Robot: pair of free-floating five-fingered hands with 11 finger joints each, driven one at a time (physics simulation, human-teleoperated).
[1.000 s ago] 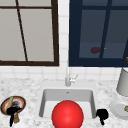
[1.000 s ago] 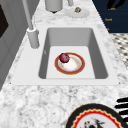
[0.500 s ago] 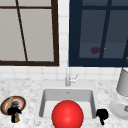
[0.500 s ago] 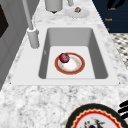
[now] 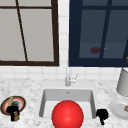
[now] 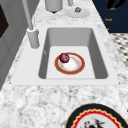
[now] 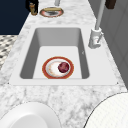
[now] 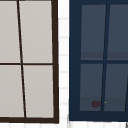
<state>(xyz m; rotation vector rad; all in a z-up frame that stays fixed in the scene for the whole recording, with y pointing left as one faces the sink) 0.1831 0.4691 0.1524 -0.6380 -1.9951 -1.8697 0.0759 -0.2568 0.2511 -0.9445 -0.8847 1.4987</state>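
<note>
**A:** So, where are the 2 hands?

**B:** The left hand (image 5: pixel 12 110) hovers at the front edge of the patterned plate (image 5: pixel 22 99) on the worktop (image 6: pixel 50 100). Its fingers curl round a small brown thing (image 5: pixel 16 116), which it holds upright, probably so that it does not tip.

**A:** And the other?

**B:** The right hand (image 5: pixel 102 114) hangs idle at the sink's (image 6: pixel 98 50) right rim, just beside a white plate (image 5: pixel 115 108). Whether it is spread or closed I cannot tell.

**A:** Anything in the basin?

**B:** 1 orange-rimmed plate (image 6: pixel 80 68) lies flat on the bottom. A dark red fruit (image 6: pixel 64 57) sits on it, toward the faucet (image 6: pixel 32 37) side, and the raised rim likely keeps it from rolling off. A grey canister (image 5: pixel 123 83) stands behind the white plate (well apart from both hands).
</note>
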